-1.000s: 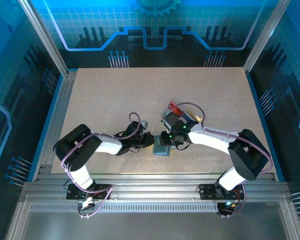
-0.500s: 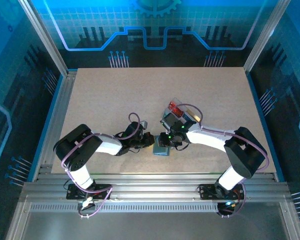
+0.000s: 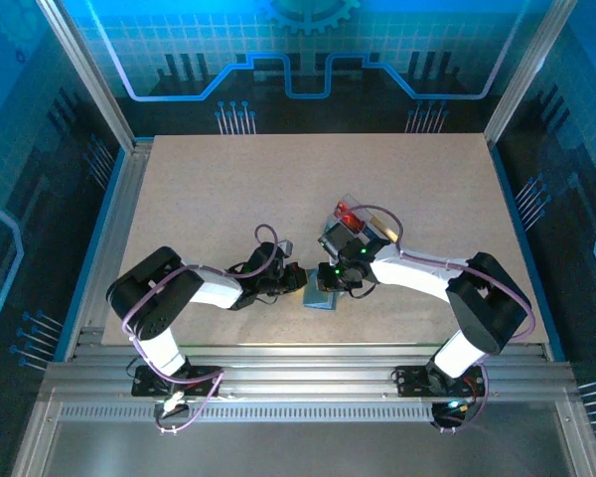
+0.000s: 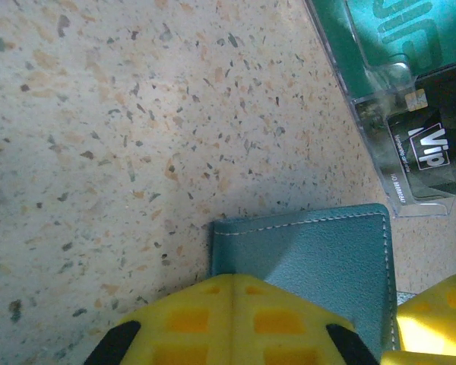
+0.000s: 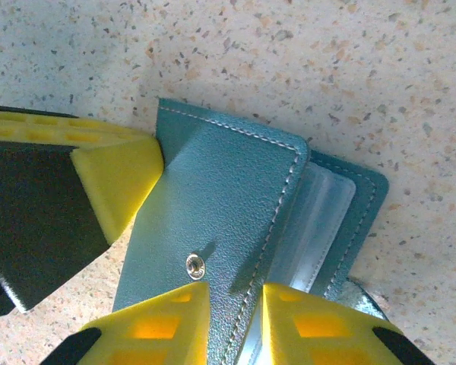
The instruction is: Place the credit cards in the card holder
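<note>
Readable text, left wrist view:
- Black card (image 4: pixel 433 152), in the clear tray (image 4: pixel 368 114): "VIP" in bold white letters; gold "LOGO" at its upper corner, cut by the frame edge; a line of small white print beside "VIP", too fine to read.
- Teal card (image 4: pixel 380 38): large pale letters, cropped, not legible.

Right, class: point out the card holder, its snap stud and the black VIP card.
card holder (image 5: pixel 213 205), right wrist view, grained outer flap.
snap stud (image 5: pixel 195 265), right wrist view, metal centre.
black VIP card (image 4: pixel 429 152), left wrist view, white logo.
</note>
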Controlling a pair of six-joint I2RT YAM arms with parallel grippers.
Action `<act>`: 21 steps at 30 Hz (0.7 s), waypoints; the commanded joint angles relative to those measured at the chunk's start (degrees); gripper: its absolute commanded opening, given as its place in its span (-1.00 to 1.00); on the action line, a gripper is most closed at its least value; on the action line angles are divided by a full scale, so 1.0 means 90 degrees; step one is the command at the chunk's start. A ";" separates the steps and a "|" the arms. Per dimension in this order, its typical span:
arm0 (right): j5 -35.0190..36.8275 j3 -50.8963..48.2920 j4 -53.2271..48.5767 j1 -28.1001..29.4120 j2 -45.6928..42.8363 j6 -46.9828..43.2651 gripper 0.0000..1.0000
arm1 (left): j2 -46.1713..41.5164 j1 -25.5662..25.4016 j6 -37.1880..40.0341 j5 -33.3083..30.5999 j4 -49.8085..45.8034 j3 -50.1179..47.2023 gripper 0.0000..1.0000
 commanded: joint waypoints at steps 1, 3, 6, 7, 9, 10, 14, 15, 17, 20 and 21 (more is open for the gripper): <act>-0.0626 0.0230 0.0534 0.0112 -0.0133 -0.0139 -0.52 | 0.0291 -0.0167 -0.0070 -0.0001 -0.1470 -0.0288 -1.00; -0.0690 0.0256 0.0581 0.0112 -0.0124 -0.0150 -0.54 | 0.0220 -0.0167 -0.0078 -0.0001 -0.1506 -0.0278 -1.00; -0.0802 0.0351 0.0609 0.0107 -0.0013 -0.0203 -0.55 | 0.0135 -0.0173 -0.0108 0.0035 -0.1512 -0.0279 -1.00; -0.0835 0.0381 0.0610 0.0102 0.0028 -0.0204 -0.57 | 0.0130 -0.0179 -0.0125 0.0047 -0.1504 -0.0277 -1.00; -0.0839 0.0441 0.0612 0.0107 0.0086 -0.0211 -0.64 | 0.0132 -0.0195 -0.0161 0.0091 -0.1459 -0.0276 -1.00; -0.0804 0.0466 0.0596 0.0104 0.0110 -0.0212 -0.68 | 0.0117 -0.0203 -0.0183 0.0110 -0.1430 -0.0278 -1.00; -0.0553 0.0583 0.0408 0.0093 0.0128 -0.0213 -0.92 | -0.0017 -0.0216 -0.0240 0.0171 -0.1433 -0.0282 -1.00; -0.0396 0.0638 0.0233 0.0100 0.0139 -0.0216 -1.00 | -0.0103 -0.0217 -0.0245 0.0173 -0.1482 -0.0286 -1.00; -0.0124 0.0717 -0.0090 0.0099 0.0149 -0.0252 -1.00 | -0.0354 -0.0210 -0.0216 0.0141 -0.1633 -0.0293 -1.00; 0.0195 0.0730 -0.0435 0.0101 0.0079 -0.0296 -1.00 | -0.0741 -0.0143 -0.0141 0.0220 -0.1894 -0.0259 -0.89; 0.0334 0.0736 -0.0557 0.0094 0.0038 -0.0314 -1.00 | -0.0866 -0.0102 -0.0128 0.0290 -0.1973 -0.0248 -0.83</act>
